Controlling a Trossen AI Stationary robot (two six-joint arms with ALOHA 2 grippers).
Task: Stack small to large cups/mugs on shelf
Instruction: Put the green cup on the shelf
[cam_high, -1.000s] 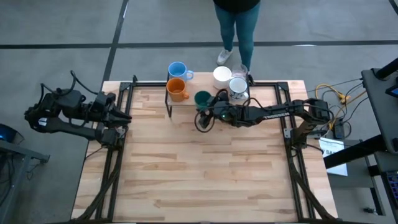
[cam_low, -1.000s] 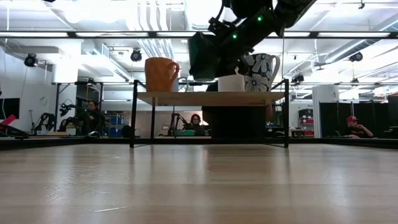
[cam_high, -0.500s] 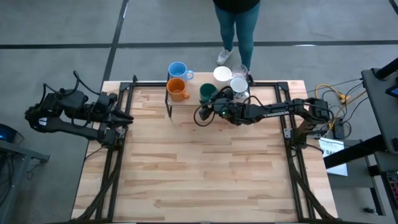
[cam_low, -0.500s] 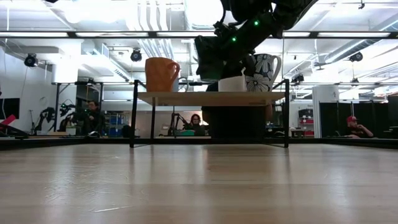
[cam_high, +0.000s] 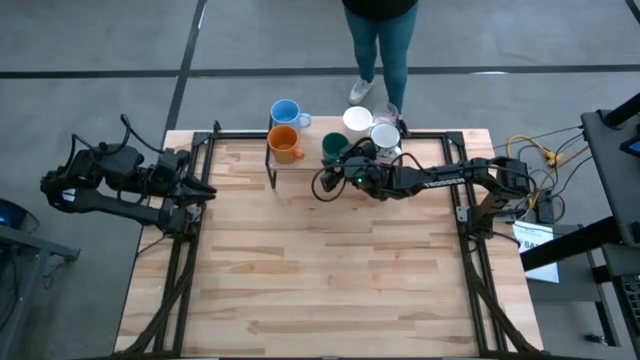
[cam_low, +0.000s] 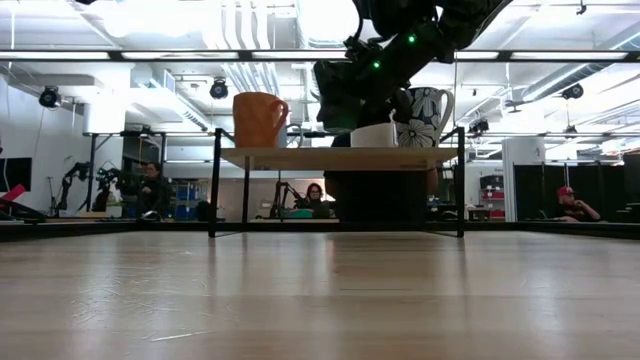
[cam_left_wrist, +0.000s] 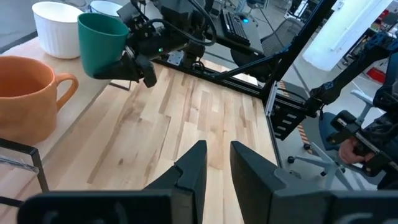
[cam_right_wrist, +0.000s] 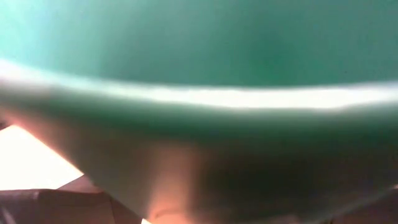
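My right gripper (cam_high: 350, 163) is shut on the dark green cup (cam_high: 333, 147) and holds it just above the light-wood shelf (cam_low: 340, 157). The cup also shows in the left wrist view (cam_left_wrist: 99, 43) and fills the right wrist view (cam_right_wrist: 199, 62). On the shelf stand the orange mug (cam_high: 285, 146), a white mug (cam_high: 357, 120) and a grey-white patterned mug (cam_low: 425, 115). The light blue mug (cam_high: 286, 112) sits behind the orange one. My left gripper (cam_high: 200, 188) waits slightly open at the table's left edge. My right gripper holds the green cup by its wall on the side toward the table's right (cam_left_wrist: 123, 59), coming about level from that side. The cup hides how the fingers lie on it. The cup is upright, mouth up, lifted clear of the plank between the orange and white mugs.
A person (cam_high: 385, 40) stands just beyond the table's far edge, behind the shelf. Black frame rails (cam_high: 180, 260) run along both table sides. Bare tabletop (cam_high: 320, 270) lies near of the shelf.
My right gripper has carried the green cup toward the table's far edge and a little right, over the shelf beside the white mug. The cup has stayed upright in the hold. In the last half second it has barely moved.
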